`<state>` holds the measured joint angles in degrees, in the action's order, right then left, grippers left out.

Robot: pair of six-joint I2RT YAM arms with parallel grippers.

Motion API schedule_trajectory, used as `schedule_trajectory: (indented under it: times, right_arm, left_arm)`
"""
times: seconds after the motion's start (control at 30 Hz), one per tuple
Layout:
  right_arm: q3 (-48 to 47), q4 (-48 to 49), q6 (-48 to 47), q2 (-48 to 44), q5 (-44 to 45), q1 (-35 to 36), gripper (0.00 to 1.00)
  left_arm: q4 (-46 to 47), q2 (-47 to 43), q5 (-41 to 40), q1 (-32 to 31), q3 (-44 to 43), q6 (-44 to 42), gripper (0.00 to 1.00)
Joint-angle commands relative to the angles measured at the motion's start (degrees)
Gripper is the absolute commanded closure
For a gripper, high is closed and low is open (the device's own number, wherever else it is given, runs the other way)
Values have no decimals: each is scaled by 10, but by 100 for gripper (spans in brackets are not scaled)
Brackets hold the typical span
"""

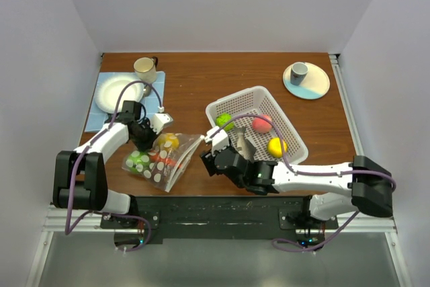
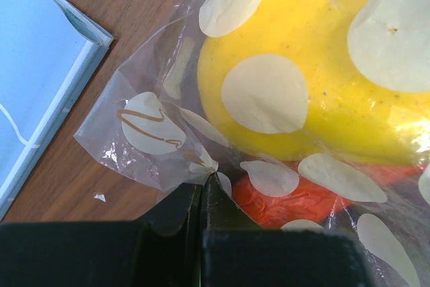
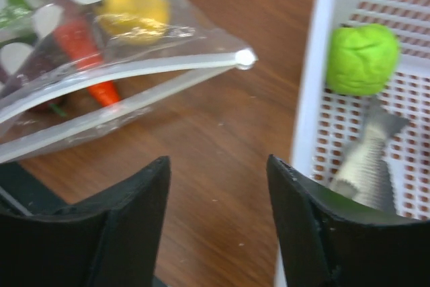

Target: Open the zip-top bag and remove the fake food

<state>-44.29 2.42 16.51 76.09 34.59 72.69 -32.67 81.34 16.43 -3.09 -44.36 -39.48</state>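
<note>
light: bright, even, overhead | shadows: faint, soft-edged on the table [image 1: 201, 78] near its front edge | glare: white sheen on zip-top bag [image 2: 111, 152] film | blur: right wrist view soft, basket [image 3: 306, 99] rim smeared | top view: sharp

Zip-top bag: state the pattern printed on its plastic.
The zip-top bag is clear plastic printed with white oval dots; the left wrist view shows it best.

White basket [image 1: 232, 97], mug [image 1: 145, 68], plate [image 1: 113, 93] on blue mat [image 1: 102, 82], cup [image 1: 298, 72] on saucer [image 1: 316, 84].
</note>
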Motion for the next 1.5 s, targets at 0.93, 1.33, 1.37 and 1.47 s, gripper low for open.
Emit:
schedule_trajectory:
  times: [0.93, 1.33, 1.37, 1.47]
  right_arm:
    - [-233, 170, -74, 366, -189, 21, 25]
    - [-241, 179, -56, 407, -213, 0, 32]
    - [-237, 181, -54, 406, -216, 0, 35]
    - [-225, 183, -47, 398, -226, 0, 55]
  left_arm:
    - [-16, -22, -10, -3, -13, -5, 100]
    - [-27, -23, -15, -3, -20, -16, 100]
    - [-27, -23, -16, -3, -20, -16, 100]
    - [-25, -23, -16, -3, -20, -16, 100]
